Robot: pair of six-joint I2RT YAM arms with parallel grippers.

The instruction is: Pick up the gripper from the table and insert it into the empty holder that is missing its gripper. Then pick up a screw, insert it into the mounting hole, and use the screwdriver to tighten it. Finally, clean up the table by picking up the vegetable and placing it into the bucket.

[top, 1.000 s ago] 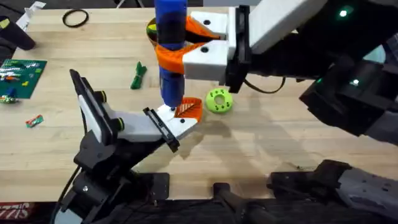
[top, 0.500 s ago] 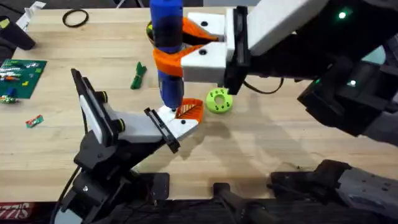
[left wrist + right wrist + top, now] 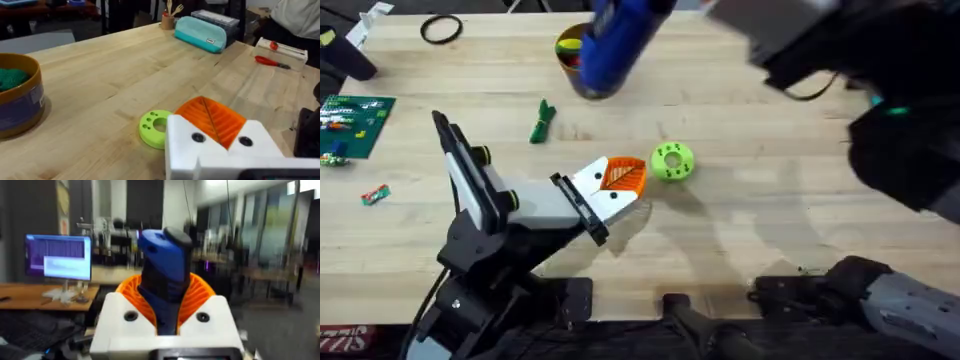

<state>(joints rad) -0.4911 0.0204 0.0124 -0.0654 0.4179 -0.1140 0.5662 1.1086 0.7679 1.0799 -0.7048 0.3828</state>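
Surface: light butcher-block wooden desk (image 3: pixel 770 190), plank seams visible.

Left arm: flat white plastic holder with a black edge plate (image 3: pixel 582 198) sits low over the desk centre. The small orange ribbed triangular gripper finger (image 3: pixel 624 175) is seated in it; in the left wrist view the orange lattice (image 3: pixel 214 119) stands between the two screw holes. Left jaws: cannot tell whether open or closed.

Lime-green round disc with holes (image 3: pixel 672 161) lies just beside the holder tip, flat on the desk (image 3: pixel 154 127).

Right arm: raised high at the far side of the desk. Its jaws are clamped around the thick bright-blue cylindrical screwdriver (image 3: pixel 616 40), orange pads on both sides of the blue body in the right wrist view (image 3: pixel 165 277). Driver is tilted and off the desk.

Small round bucket with a yellow rim and dark sides (image 3: pixel 572 50) stands at the far edge, partly behind the screwdriver; something green lies inside per the left wrist view (image 3: pixel 20 95).

Small dark-green elongated toy vegetable (image 3: pixel 541 122) lies on the desk, well apart from the bucket.

Desk clutter: thin black ring (image 3: pixel 441 30) at the far left, green circuit board (image 3: pixel 353 122) at the left edge. Teal pouch (image 3: pixel 201 33) at the desk end.

Room: monitor with a lit screen (image 3: pixel 59 257) on another wooden bench, windows behind.
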